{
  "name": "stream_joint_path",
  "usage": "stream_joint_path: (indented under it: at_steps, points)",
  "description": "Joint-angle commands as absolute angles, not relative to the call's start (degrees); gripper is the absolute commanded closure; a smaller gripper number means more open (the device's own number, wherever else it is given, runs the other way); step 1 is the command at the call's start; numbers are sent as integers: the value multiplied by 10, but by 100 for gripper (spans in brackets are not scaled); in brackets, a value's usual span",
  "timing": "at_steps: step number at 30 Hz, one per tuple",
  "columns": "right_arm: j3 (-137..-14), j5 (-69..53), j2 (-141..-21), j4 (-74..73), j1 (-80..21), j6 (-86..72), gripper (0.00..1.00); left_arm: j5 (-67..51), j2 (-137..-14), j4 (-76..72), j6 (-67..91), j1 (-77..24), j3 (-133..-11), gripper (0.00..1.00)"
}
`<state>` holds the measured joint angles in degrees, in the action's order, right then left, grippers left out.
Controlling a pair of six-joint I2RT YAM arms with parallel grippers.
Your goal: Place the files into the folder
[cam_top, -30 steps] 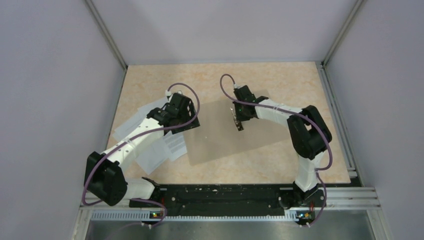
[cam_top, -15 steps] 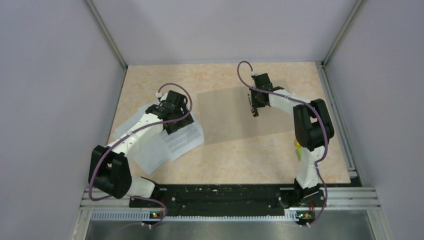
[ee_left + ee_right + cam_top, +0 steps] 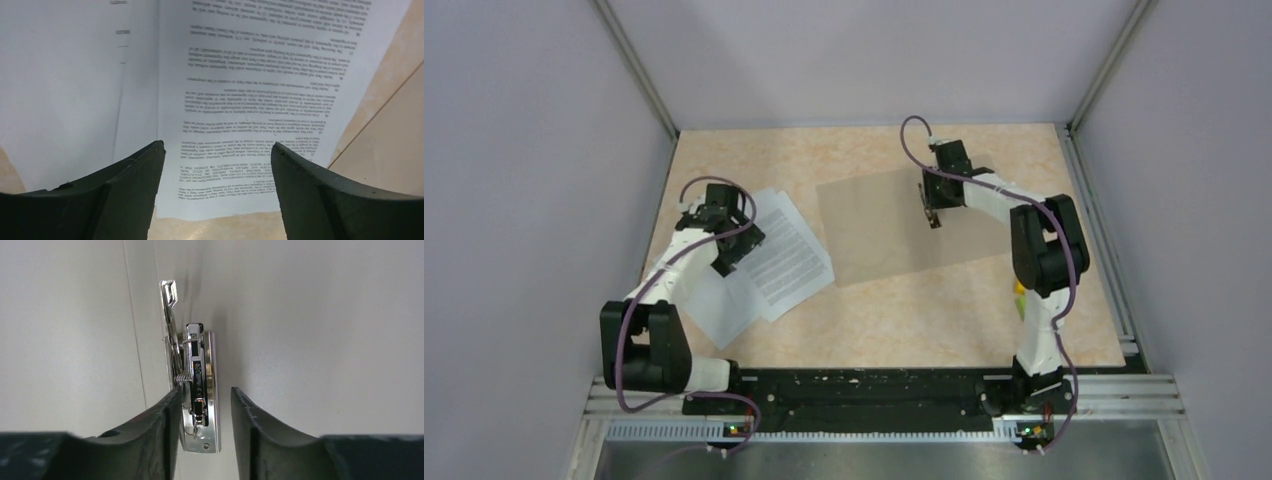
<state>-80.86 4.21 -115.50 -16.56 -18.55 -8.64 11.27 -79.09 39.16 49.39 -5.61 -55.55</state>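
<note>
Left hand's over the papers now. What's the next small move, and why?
Probably carry the left hand on to the left, past the top printed sheet: that hand hangs open above it, holding nothing, and the files lie outside the folder.

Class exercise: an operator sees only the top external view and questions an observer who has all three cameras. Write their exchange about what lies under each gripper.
Operator: What is under the right gripper, over the folder?
Observer: A metal spring clip fixed to a pale surface; the fingers stand narrowly apart on either side of it.
Operator: And the left gripper?
Observer: Its jaws stand wide open above a printed sheet, holding nothing.
</note>
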Motion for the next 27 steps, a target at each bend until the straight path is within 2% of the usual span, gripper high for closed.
stream_joint_path:
  at_steps: [1,3,6,11,15,22,27]
  points:
    - [-850,30,-1138,-188,-175,-99,49,122,-755,384,497,-6,-534,16]
    - [-853,26,-1118,-197,-185,-115,36,121,-745,373,499,30,-519,13]
    - [-858,11,-1092,-202,-214,-131,27,99,-727,350,497,81,-488,10]
    - [-873,-63,-1099,-164,-300,-162,22,91,-713,329,468,157,-459,7]
    - [-953,-105,-1162,-158,-367,-167,21,83,-707,314,444,214,-446,6]
    - [-1068,-186,-1292,-122,-412,-199,19,33,-723,251,424,273,-416,1]
    - [-1133,-185,-1363,-130,-432,-204,18,6,-738,208,424,291,-393,1]
